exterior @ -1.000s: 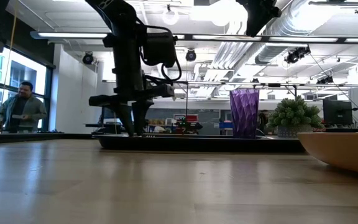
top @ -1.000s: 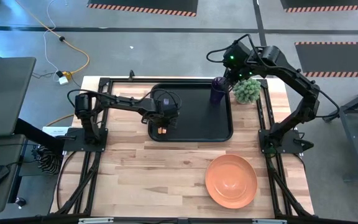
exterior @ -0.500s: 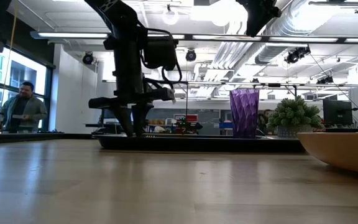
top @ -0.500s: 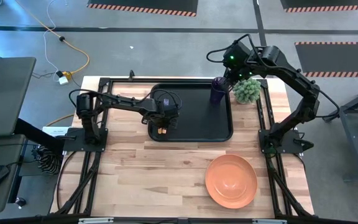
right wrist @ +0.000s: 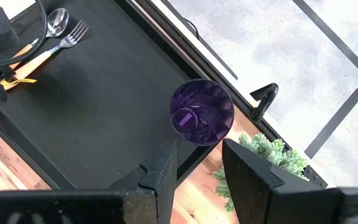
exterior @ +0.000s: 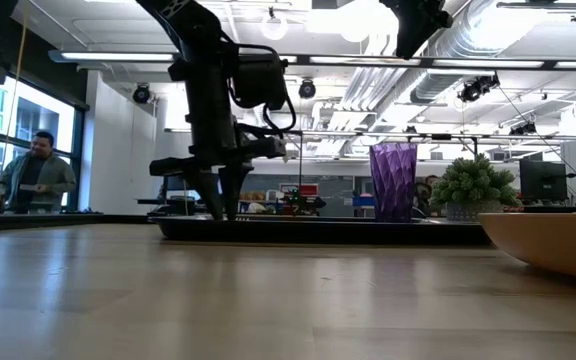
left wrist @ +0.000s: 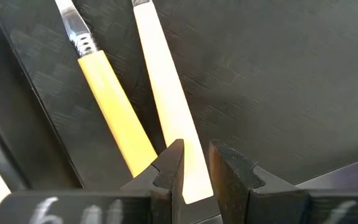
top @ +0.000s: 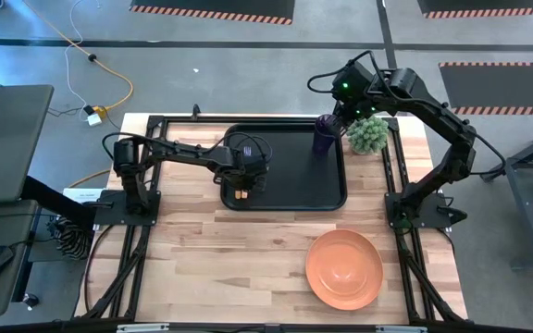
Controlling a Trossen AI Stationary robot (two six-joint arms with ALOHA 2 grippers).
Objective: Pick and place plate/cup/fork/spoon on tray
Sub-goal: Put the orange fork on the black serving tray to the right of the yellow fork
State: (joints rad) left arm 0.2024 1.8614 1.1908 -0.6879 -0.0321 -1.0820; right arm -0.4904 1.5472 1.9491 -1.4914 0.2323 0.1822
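Fork (left wrist: 166, 106) and spoon (left wrist: 114, 112) lie side by side on the tray (top: 294, 185), the fork's handle end between the narrowly parted fingers of the left gripper (left wrist: 194, 171), apparently ungripped. If raised askew, a finger could nudge the neighbouring spoon out of line.

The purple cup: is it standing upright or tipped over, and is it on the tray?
Upright, on the tray. The cup stands tall in the low view, and its open mouth faces up in the right wrist view.
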